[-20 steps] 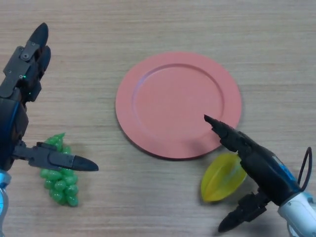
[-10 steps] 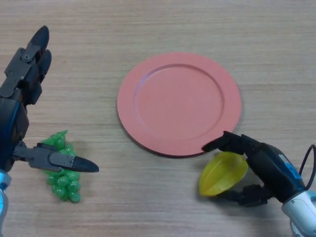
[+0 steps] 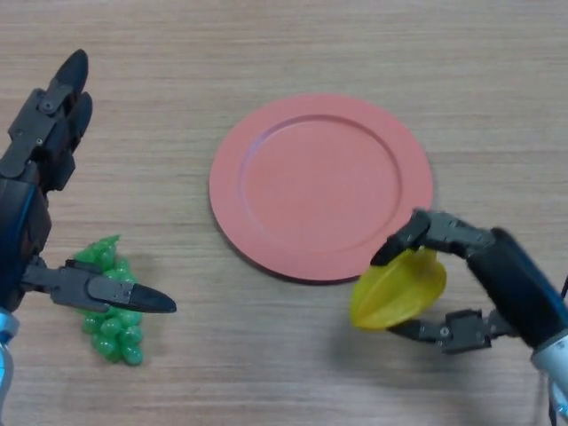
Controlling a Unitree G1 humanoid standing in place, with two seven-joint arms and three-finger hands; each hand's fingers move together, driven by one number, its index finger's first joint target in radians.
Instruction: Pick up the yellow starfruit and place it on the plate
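Note:
The yellow starfruit (image 3: 395,292) is at the lower right, just off the front right rim of the pink plate (image 3: 266,169). My right hand (image 3: 497,275) is shut on the starfruit, fingers curled over its top and thumb under its lower edge. It looks lifted slightly off the wooden table. The plate lies in the middle of the table and holds nothing. My left hand (image 3: 40,177) is open at the far left, fingers pointing away and thumb stretched out to the right.
A bunch of green grapes (image 3: 108,312) lies at the lower left, partly under my left thumb. The wooden table (image 3: 266,373) fills the view.
My right hand's fingers curled down over the starfruit and closed on it with the thumb. The fruit has shifted a little left and up. The left hand has not moved.

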